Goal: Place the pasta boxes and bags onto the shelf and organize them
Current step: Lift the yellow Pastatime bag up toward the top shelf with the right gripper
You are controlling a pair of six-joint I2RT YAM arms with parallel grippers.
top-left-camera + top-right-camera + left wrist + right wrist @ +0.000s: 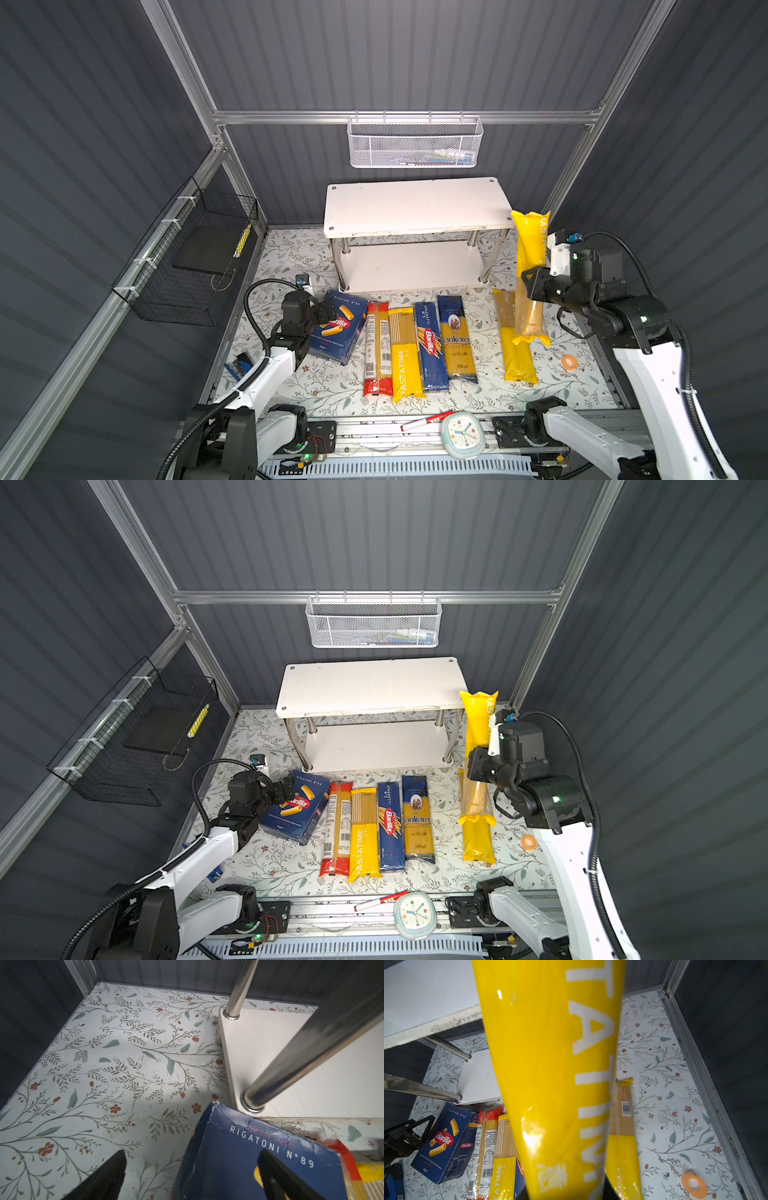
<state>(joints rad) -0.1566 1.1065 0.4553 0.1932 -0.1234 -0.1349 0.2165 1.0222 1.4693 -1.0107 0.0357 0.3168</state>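
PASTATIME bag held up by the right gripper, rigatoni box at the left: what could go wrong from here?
1. The held PASTATIME bag has its upper end beside the top board's right corner of the shelf; swinging it in may snag there.
2. The right gripper pinches this long bag mid-length, so it may pivot or slip.
3. The left gripper stands open over the rigatoni box edge, near a chrome leg; lifting could knock it.

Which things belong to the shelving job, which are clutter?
Job: white two-tier shelf; wide blue rigatoni carton; narrow blue spaghetti carton; held yellow PASTATIME bag; two flat yellow PASTATIME bags; blue-yellow ankara bag; red-ended clear bag.
Clutter: orange tape roll; white clock; red-white marker; white mesh basket; black wire basket.
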